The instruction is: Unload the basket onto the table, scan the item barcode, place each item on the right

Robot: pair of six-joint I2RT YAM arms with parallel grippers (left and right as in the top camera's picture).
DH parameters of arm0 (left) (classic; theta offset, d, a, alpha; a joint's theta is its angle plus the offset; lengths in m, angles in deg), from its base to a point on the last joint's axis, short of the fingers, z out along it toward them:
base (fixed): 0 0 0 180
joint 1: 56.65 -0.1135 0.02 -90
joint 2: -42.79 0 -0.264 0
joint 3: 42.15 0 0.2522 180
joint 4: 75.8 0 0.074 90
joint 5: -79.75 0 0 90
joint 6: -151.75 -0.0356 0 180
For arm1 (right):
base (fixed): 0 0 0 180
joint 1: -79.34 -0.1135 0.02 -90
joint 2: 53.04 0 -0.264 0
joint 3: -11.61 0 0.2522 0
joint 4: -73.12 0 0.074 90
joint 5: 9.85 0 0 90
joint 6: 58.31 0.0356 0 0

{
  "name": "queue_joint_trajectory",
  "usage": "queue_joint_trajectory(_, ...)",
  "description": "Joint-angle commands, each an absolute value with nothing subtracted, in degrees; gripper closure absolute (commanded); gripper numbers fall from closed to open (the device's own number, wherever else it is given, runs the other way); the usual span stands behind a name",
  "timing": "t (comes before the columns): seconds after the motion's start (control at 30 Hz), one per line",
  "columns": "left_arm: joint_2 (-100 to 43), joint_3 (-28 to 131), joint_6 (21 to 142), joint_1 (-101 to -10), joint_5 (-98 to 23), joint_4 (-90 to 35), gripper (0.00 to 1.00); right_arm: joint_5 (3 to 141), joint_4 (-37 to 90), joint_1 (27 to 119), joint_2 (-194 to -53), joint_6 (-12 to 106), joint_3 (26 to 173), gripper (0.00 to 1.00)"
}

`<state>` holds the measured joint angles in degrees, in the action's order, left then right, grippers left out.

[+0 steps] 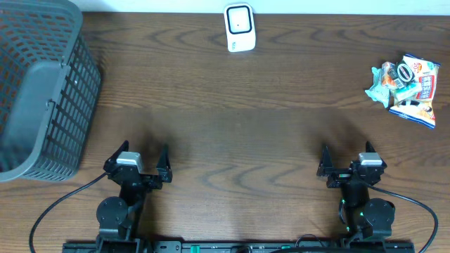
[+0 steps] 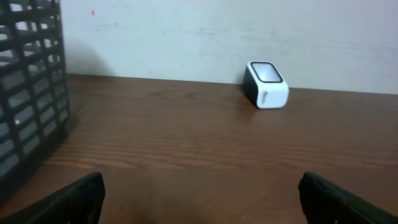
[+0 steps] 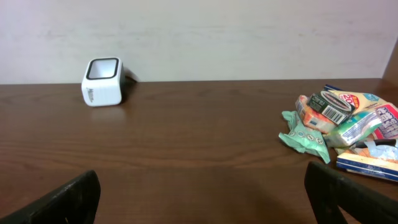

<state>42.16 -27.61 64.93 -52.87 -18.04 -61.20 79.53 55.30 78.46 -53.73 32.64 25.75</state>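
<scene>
Overhead view shows the scanner (image 1: 240, 27) at the table's far edge, window up, presumably to read barcodes, the snack pile (image 1: 405, 81) well to its right, and both grippers, left (image 1: 143, 158) and right (image 1: 346, 160), wide open, empty, parked nearside.

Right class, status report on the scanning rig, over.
Left tool open, right tool open, both empty. Snack packets untouched, far right. Scanner at back edge. Path clear.

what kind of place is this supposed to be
Probably a mock shop checkout set up on a wooden table: a small white barcode scanner stands at the far edge, a pile of packaged snacks waits on the right, and a dark plastic basket sits on the left.
</scene>
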Motion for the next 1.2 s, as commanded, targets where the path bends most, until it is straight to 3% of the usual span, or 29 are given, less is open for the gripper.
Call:
queue_joint_trajectory(0.0, 42.7, -28.2, 65.0, -54.0, -18.1, -58.5, 0.02, 79.6, 55.0, 78.2, -53.4, 32.0, 25.6, 0.01)
queue_joint_trajectory(1.17, 42.7, -28.2, 58.3, -52.9, -9.3, -57.7, 0.02, 79.6, 55.0, 78.2, -53.4, 32.0, 25.6, 0.01)
